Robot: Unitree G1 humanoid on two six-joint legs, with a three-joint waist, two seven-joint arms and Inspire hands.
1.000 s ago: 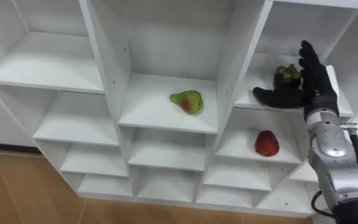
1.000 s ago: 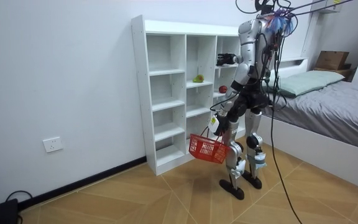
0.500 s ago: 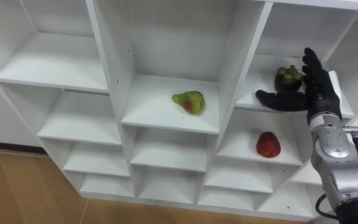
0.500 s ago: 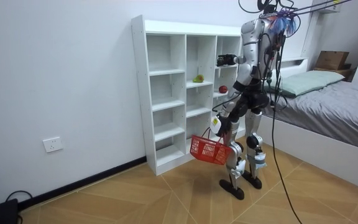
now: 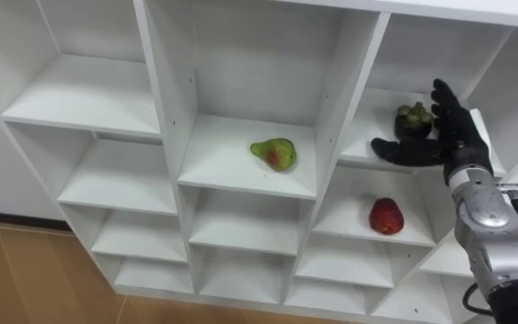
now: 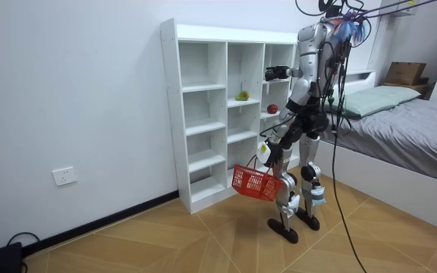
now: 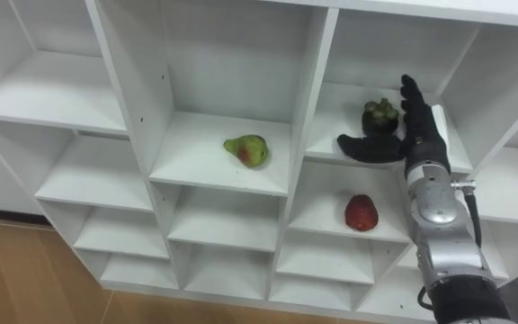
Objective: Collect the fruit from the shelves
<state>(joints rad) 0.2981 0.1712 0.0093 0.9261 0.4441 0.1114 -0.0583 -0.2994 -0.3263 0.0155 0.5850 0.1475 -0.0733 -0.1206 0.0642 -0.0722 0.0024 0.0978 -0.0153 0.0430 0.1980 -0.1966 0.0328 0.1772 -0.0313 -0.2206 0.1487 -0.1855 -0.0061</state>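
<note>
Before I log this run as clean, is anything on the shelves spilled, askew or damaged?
Nothing stands out: pear, red fruit and dark fruit sit intact on separate shelves, right robot hand open beside the last.

The right hand (image 7: 415,135) was up in an upper compartment of the white closet (image 7: 311,135), its fingers (image 7: 409,94) straight and the thumb stretched out to the left. A dark mangosteen (image 7: 379,114) sat just left of the fingers, above the thumb. A green pear (image 7: 245,148) lay well left of the fingers in the next compartment, and a red fruit (image 7: 361,212) lay one shelf below them.
</note>
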